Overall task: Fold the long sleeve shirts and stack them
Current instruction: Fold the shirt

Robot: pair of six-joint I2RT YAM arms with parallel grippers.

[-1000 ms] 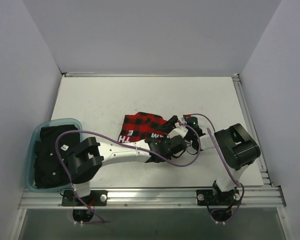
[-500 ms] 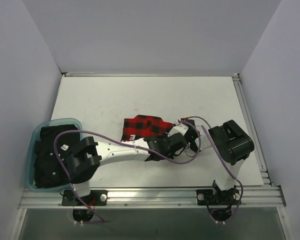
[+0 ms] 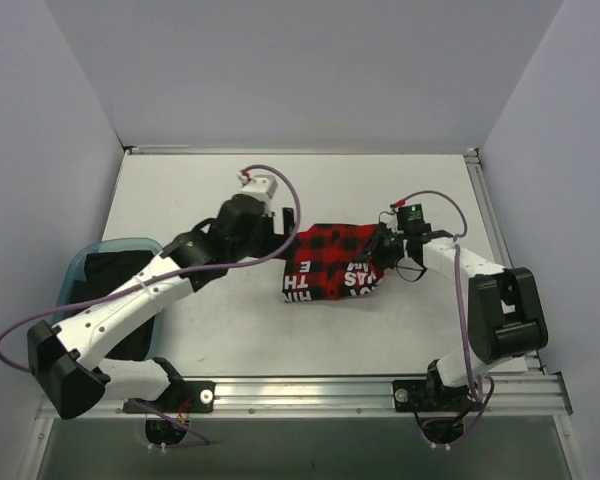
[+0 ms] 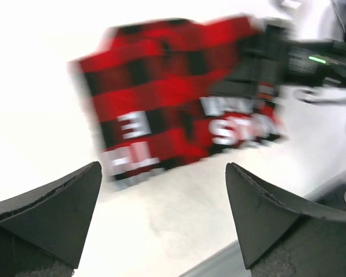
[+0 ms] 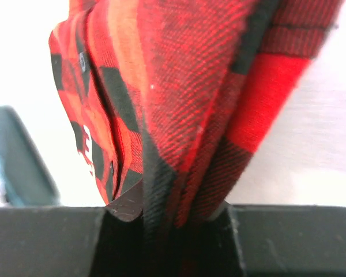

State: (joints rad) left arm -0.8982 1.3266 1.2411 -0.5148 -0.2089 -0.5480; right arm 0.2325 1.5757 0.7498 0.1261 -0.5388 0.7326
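The long sleeve shirt (image 3: 330, 265), red-and-black check with white lettering, lies folded in a small bundle in the middle of the table. My left gripper (image 3: 283, 225) hovers just off its upper left corner, open and holding nothing. In the left wrist view the shirt (image 4: 173, 104) lies blurred ahead of the wide-apart fingers (image 4: 52, 208), with bare table between them at the left gripper (image 4: 161, 216). My right gripper (image 3: 380, 255) is shut on the shirt's right edge. In the right wrist view several layers of flannel (image 5: 179, 86) run down into the right gripper (image 5: 170, 216).
A teal bin (image 3: 90, 252) holding dark clothes stands at the table's left front, partly under my left arm. It shows as a dark blur (image 5: 17, 156) in the right wrist view. A metal rail (image 3: 300, 388) runs along the near edge.
My left gripper has opened, let go of the shirt and swung back up and left. My right gripper has shut on the shirt's right edge. The bundle now lies further right, lettering up.
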